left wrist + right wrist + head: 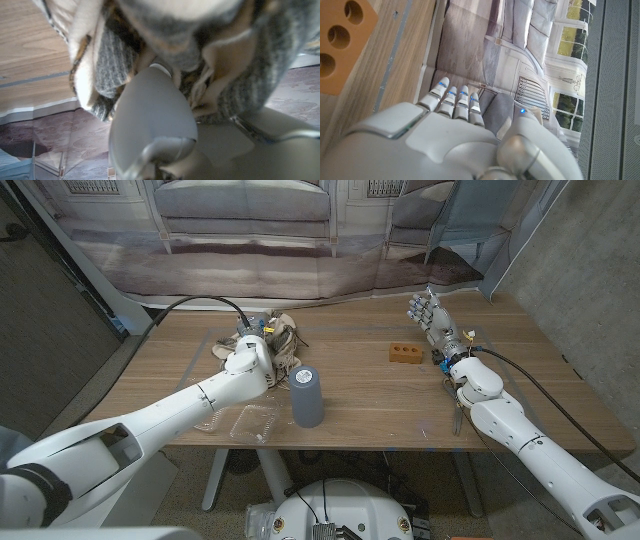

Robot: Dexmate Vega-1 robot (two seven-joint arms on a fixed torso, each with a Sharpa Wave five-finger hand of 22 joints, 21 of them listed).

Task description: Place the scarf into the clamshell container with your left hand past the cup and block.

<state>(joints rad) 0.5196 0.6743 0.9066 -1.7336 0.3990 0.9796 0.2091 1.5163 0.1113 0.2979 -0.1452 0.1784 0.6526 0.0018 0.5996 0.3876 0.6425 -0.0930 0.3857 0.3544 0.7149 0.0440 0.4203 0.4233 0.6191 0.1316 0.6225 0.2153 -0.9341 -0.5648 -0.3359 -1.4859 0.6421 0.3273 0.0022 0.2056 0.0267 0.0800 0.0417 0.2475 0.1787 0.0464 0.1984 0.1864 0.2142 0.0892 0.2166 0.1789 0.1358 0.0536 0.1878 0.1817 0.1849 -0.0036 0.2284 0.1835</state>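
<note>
The scarf [277, 333], a grey and cream bunch, sits at the table's far left. My left hand [250, 361] is on its far side with its fingers dug into the cloth. In the left wrist view the scarf [112, 65] is pressed around my left hand [150, 115], which grips it. The clear clamshell container [246, 421] lies near the front edge, under my left forearm. The grey cup [306, 395] stands upright just right of it. Further right lies the orange block [404, 353]. My right hand [428, 313] is beyond the block [340, 45], holding nothing, its fingers [456, 102] straight.
The wooden table [380, 415] has bare board between the cup and my right arm. A black cable runs over the far left corner to my left arm. A printed backdrop hangs behind the table's far edge.
</note>
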